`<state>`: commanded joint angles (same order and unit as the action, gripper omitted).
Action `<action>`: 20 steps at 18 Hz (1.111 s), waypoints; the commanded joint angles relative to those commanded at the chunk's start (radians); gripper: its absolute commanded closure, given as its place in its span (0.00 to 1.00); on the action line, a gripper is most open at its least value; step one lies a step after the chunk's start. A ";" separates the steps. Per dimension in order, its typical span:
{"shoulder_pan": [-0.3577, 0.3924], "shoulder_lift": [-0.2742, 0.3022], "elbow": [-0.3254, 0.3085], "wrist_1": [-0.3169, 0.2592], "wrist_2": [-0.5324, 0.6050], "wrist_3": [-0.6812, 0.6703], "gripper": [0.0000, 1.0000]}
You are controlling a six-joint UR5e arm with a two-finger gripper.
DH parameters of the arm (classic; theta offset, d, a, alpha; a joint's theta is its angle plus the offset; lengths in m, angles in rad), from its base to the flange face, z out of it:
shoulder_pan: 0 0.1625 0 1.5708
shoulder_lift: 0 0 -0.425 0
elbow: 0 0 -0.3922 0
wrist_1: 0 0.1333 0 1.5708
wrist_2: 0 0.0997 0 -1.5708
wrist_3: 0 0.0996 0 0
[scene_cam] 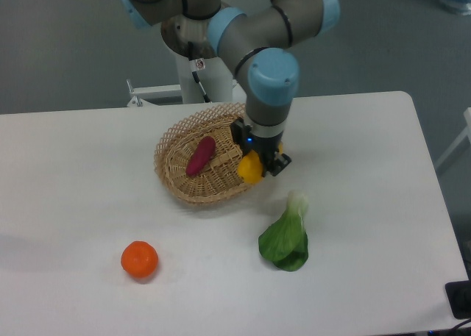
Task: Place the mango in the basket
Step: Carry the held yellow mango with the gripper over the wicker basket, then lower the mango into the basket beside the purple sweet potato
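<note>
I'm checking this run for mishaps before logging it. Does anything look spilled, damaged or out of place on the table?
Nothing stands out. The gripper holds the mango over the right side of the basket, which sits upright with a purple-red tuber inside. The tangerine and the leafy green lie intact on the table.

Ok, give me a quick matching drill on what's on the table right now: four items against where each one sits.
Things:
1. mango
2. purple-red tuber
3. tangerine
4. leafy green

Places:
A. lying inside the basket
B. on the table, front left
C. held in the gripper over the basket's right side
D. on the table, right of the tangerine and in front of the basket

Pairs: 1-C, 2-A, 3-B, 4-D
</note>
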<state>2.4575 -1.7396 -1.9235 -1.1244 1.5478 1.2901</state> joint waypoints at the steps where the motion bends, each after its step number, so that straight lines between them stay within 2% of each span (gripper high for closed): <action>1: -0.002 0.003 -0.008 0.000 -0.002 0.000 0.66; 6: -0.012 -0.003 -0.029 0.002 0.000 -0.002 0.65; 9: -0.014 -0.008 -0.031 0.002 -0.002 -0.003 0.57; 12: -0.020 -0.011 -0.031 0.000 -0.003 -0.002 0.42; 14: -0.021 -0.014 -0.031 0.000 -0.006 -0.002 0.23; 15: -0.021 -0.015 -0.031 0.002 -0.006 -0.002 0.09; 16: -0.021 -0.015 -0.031 0.002 -0.006 -0.002 0.02; 20: -0.021 -0.014 -0.016 0.005 -0.008 -0.002 0.00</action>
<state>2.4360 -1.7533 -1.9390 -1.1198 1.5401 1.2885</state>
